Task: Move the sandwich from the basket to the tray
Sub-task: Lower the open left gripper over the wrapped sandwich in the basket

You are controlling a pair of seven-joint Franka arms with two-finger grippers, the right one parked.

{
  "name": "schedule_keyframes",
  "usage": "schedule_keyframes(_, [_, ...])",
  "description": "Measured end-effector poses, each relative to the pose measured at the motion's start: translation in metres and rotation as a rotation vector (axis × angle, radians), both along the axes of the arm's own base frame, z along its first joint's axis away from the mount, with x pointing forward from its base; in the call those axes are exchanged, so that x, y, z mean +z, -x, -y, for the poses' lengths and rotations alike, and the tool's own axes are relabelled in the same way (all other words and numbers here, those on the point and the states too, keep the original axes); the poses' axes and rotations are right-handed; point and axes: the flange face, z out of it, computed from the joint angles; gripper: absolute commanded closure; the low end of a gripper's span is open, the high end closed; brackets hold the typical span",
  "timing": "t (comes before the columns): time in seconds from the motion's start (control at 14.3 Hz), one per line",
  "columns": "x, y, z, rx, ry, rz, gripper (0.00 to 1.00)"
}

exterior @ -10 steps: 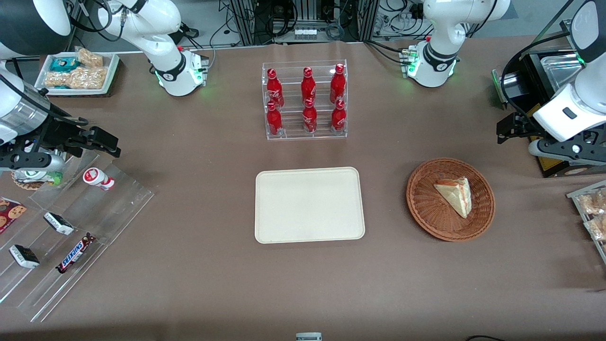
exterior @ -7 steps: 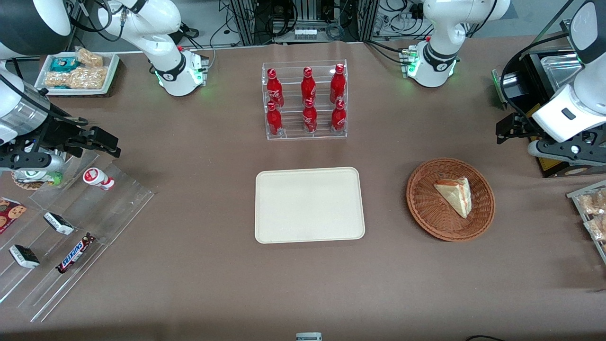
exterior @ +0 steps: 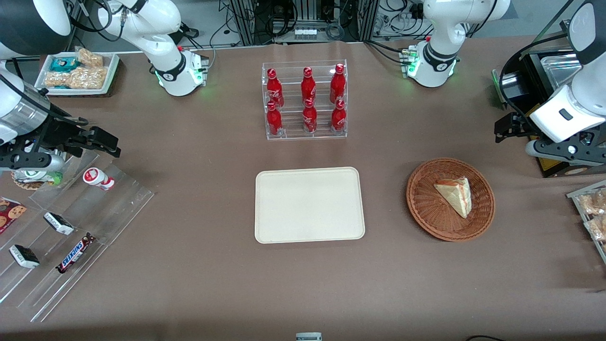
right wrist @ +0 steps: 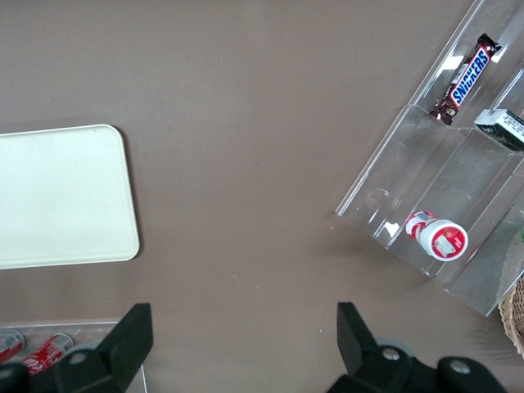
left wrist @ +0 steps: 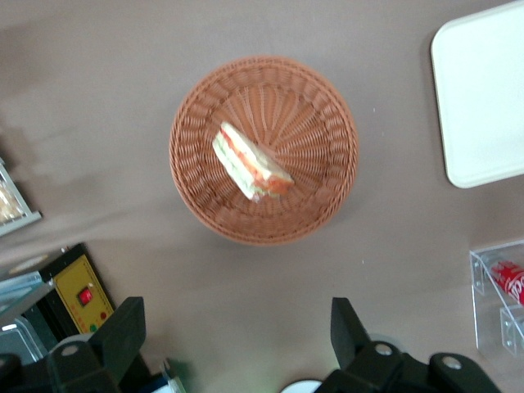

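Nearest the front camera lies bare brown table [exterior: 303, 284], open room on every approach. Next come the tray [exterior: 309, 204], flat and bearing nothing, and beside it, toward the working arm's end of the table, the basket [exterior: 428, 208] with the sandwich [exterior: 455, 195] lying in it, a little off the basket's centre on the side away from the tray. The wedge's long axis runs slantwise, its point aimed toward the front camera and its red and green cut edge showing in the wrist view [left wrist: 250, 160]. Basket and tray stand apart with plain table between them, so the carry looks unobstructed and short. Farther from the camera than the basket, and more toward the working arm's end, the gripper [left wrist: 237, 332] hangs above the table with its fingers [left wrist: 123, 332] spread wide and nothing between them. From it the sandwich lies toward the front camera and toward the tray, so the reach probably calls for a move that way, then a descent with the wrist turned to close across the wedge's short width. Farther still, the rack of red bottles [exterior: 305, 100] stands well clear of that path.
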Motion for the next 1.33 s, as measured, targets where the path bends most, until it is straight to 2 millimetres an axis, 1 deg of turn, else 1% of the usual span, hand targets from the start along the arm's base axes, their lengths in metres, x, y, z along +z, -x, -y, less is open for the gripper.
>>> schedule_keyframes(0.14, [-0.013,-0.001,-0.002,0.003,-0.001,-0.020,0.00])
schedule_keyframes(0.21, [-0.028,-0.003,-0.002,0.003,-0.002,-0.027,0.00])
schedule_keyframes(0.35, [-0.073,-0.007,-0.003,0.003,-0.002,-0.032,0.00])
schedule_keyframes(0.49, [-0.128,-0.006,-0.003,0.018,-0.001,-0.015,0.00])
schedule_keyframes(0.63, [-0.180,0.004,-0.004,0.036,0.001,0.010,0.00])
schedule_keyframes(0.7, [-0.202,0.010,-0.004,0.044,0.004,0.030,0.00])
schedule_keyframes(0.84, [-0.236,0.022,-0.005,0.110,0.005,0.071,0.00])
schedule_keyframes(0.91, [-0.247,0.027,-0.006,0.162,0.004,0.091,0.00])
schedule_keyframes(1.05, [-0.260,0.031,-0.006,0.272,0.003,0.120,0.00])
schedule_keyframes(1.19, [-0.263,0.028,-0.006,0.421,0.002,0.155,0.00])
schedule_keyframes(1.33, [-0.267,0.024,-0.005,0.620,0.002,0.183,0.00])
